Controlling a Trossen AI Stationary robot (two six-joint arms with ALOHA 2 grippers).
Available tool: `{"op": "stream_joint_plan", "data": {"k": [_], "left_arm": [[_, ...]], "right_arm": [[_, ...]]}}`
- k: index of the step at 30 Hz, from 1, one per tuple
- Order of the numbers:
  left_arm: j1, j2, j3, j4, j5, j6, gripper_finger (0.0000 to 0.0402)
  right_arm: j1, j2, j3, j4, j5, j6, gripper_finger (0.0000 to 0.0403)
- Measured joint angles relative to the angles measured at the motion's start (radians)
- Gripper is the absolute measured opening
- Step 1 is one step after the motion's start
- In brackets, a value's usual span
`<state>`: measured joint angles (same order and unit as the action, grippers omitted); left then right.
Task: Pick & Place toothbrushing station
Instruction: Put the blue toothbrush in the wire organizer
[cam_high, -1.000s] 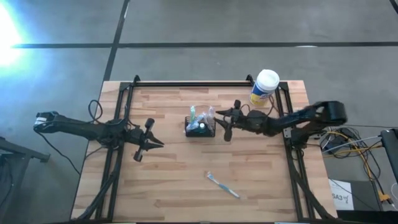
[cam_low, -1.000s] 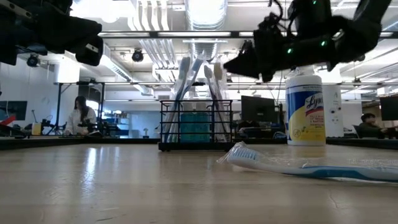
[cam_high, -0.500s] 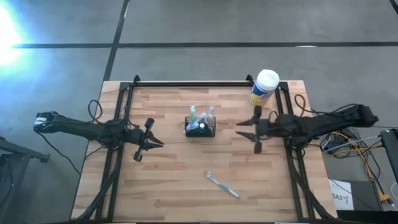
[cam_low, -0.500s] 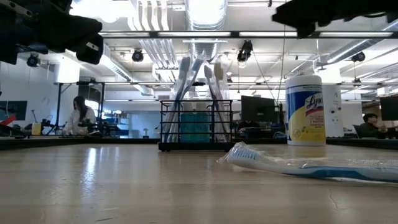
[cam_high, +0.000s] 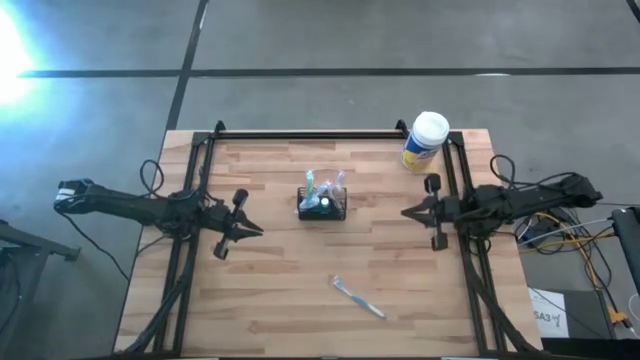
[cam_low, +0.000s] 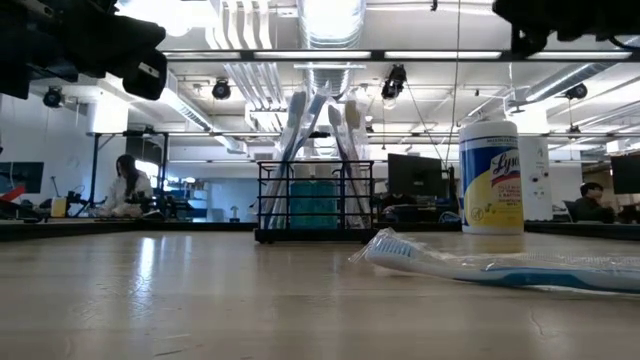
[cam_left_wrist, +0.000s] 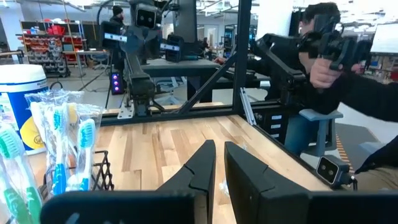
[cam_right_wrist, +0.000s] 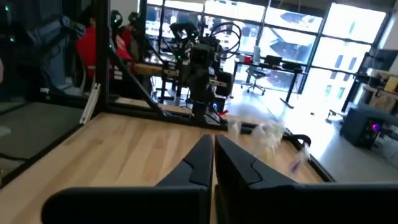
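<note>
We see the small black wire-mesh caddy (cam_high: 322, 207) standing mid-desk, presumably its spot. Our right tool (cam_high: 411, 213) is clenched empty near the desk's right edge; our left tool (cam_high: 252, 231), likewise clenched empty, waits well apart.

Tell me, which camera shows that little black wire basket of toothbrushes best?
The low view: the caddy stands whole, side-on, brushes upright. The high view shows it small from above. The left wrist view catches only its edge; the right wrist view shows a blur.
</note>
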<state>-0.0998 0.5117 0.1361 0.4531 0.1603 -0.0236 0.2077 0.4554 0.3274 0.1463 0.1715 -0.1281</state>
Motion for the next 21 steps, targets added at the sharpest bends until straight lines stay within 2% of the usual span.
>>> {"op": "stream_joint_plan", "data": {"k": [13, 21], "left_arm": [[0.0, 0.0, 0.001, 0.0, 0.0, -0.001, 0.0039], [0.0, 0.0, 0.008, 0.0, 0.0, -0.001, 0.0039]], "right_arm": [[-0.001, -0.245, -0.199, 0.0, 0.004, 0.026, 0.0008], [-0.001, -0.313, -0.242, -0.079, 0.051, 0.116, 0.0008]]}}
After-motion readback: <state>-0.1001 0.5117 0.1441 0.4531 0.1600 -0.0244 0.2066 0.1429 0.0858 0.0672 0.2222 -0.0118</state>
